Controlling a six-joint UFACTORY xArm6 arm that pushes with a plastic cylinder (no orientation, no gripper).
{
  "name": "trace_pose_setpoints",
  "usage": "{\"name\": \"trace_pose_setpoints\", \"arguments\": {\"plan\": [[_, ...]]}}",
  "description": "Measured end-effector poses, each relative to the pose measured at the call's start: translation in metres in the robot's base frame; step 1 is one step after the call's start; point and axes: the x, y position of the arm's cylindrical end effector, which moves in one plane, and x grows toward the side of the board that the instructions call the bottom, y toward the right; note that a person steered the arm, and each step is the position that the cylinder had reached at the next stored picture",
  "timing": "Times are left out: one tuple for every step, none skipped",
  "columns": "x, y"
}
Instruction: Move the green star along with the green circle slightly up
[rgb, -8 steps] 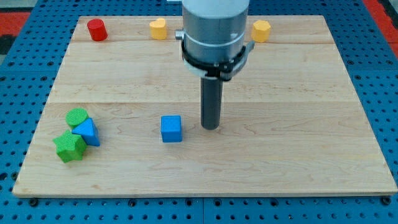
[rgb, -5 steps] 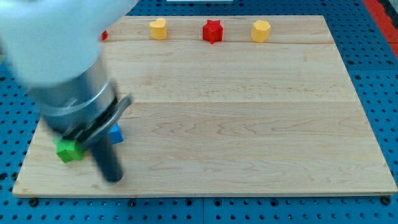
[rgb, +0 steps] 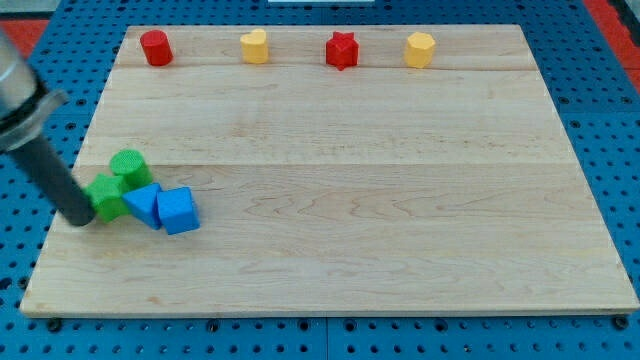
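The green star (rgb: 107, 197) lies at the board's left, touching the green circle (rgb: 128, 166) just above and to its right. My tip (rgb: 77, 218) rests on the board at the star's left side, touching it or nearly so. The rod slants up to the view's left edge. A blue triangle-like block (rgb: 144, 203) touches the star's right side, and a blue cube (rgb: 178, 210) sits against that block.
Along the board's top edge stand a red cylinder (rgb: 155, 47), a yellow heart (rgb: 256, 45), a red star (rgb: 342, 50) and a yellow hexagon (rgb: 420, 48). The wooden board (rgb: 400, 200) ends just left of my tip.
My tip swung from the board's middle to the lower left, then to the star's left. The blue cube has been pushed left against the blue triangle block; the green star sits higher.
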Motion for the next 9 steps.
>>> {"name": "trace_pose_setpoints", "arguments": {"plan": [[-0.037, 0.023], [-0.095, 0.024], [-0.116, 0.045], [-0.121, 0.012], [-0.121, -0.048], [-0.095, -0.062], [-0.073, -0.036], [-0.072, -0.031], [-0.068, -0.036]]}}
